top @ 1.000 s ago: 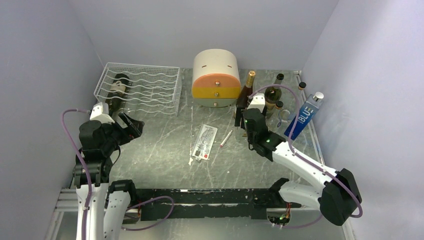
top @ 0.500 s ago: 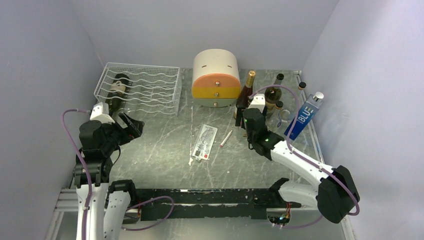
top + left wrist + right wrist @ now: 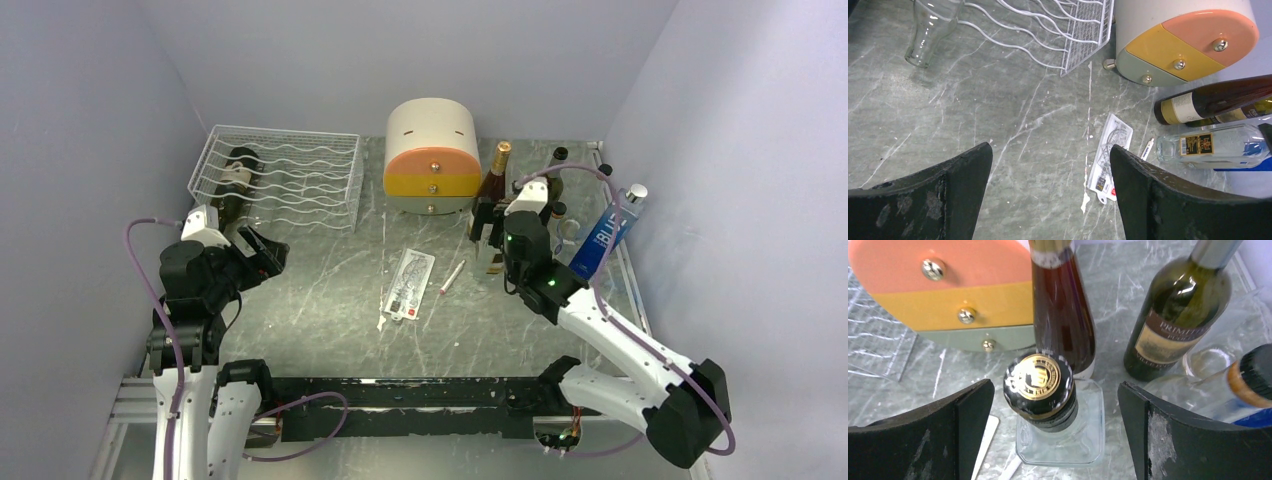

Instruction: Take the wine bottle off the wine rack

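The white wire wine rack [image 3: 290, 175] stands at the back left. A dark wine bottle [image 3: 232, 180] lies in its left side, neck toward the near edge. In the left wrist view the rack [image 3: 1073, 20] is at the top and a second, clear bottle's glass neck [image 3: 928, 30] sticks out of it. My left gripper [image 3: 262, 255] is open and empty, near the rack's front, over bare table [image 3: 1050, 150]. My right gripper [image 3: 487, 228] is open at the back right, its fingers either side of a clear square bottle with a black-and-gold cap [image 3: 1039, 382], not touching it.
A round cream-and-orange drawer cabinet [image 3: 432, 155] stands at back centre. Beside it are a brown bottle [image 3: 497, 175], a green bottle [image 3: 548, 185] and a blue bottle [image 3: 605, 235]. A flat packet [image 3: 408, 283] and a pen [image 3: 452, 276] lie mid-table.
My right arm has moved up a little, over the cluster of bottles. My left arm and the wine bottle have not moved.
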